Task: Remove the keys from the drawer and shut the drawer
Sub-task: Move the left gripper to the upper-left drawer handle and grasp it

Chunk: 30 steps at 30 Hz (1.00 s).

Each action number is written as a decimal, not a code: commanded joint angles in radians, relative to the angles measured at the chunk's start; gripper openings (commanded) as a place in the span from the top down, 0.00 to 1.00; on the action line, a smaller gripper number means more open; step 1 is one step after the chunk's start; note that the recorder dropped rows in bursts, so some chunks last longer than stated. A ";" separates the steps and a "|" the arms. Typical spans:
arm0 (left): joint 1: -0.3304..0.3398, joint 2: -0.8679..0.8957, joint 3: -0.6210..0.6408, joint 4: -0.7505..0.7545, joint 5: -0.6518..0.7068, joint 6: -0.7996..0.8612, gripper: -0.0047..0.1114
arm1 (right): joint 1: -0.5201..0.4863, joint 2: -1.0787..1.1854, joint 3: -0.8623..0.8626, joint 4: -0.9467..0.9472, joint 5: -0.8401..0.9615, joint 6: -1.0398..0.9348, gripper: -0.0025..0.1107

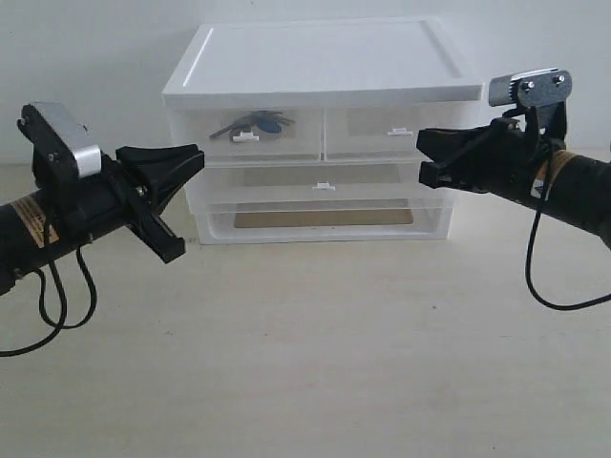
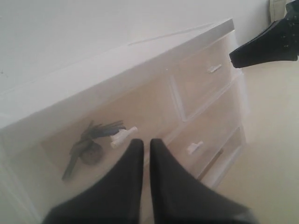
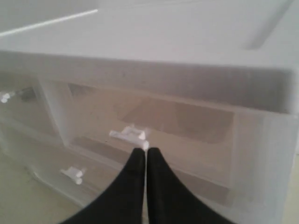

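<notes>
Right now the keys [image 1: 256, 122] lie inside the shut top-left drawer [image 1: 291, 143]. The left end effector [image 2: 145, 143] and right end effector [image 3: 145, 152] hover before the cabinet [image 1: 315, 67], each pressed together, holding nothing.

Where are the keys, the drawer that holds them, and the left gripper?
keys [image 1: 256, 122], exterior view, on the dark bunch behind the clear front.
drawer [image 1: 245, 136], exterior view, on its white tab handle.
left gripper [image 2: 146, 141], left wrist view, between the tips of its jaws.
</notes>
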 commanded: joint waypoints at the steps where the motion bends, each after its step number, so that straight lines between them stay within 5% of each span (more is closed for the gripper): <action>1: -0.009 0.041 -0.046 0.002 -0.014 0.019 0.92 | 0.003 0.017 -0.032 0.018 0.094 -0.040 0.98; 7: -0.009 0.049 -0.076 0.049 -0.011 0.239 0.92 | 0.003 0.017 -0.034 0.074 0.058 -0.123 0.98; 16: -0.011 0.050 -0.144 0.055 0.125 0.273 0.92 | 0.003 0.020 -0.045 0.212 0.062 -0.222 0.98; 22: -0.035 0.056 -0.168 0.082 0.181 0.509 0.52 | 0.003 0.020 -0.045 0.212 0.062 -0.210 0.98; 30: -0.124 0.187 -0.240 -0.173 0.129 1.030 0.53 | 0.003 0.020 -0.045 0.210 0.066 -0.204 0.98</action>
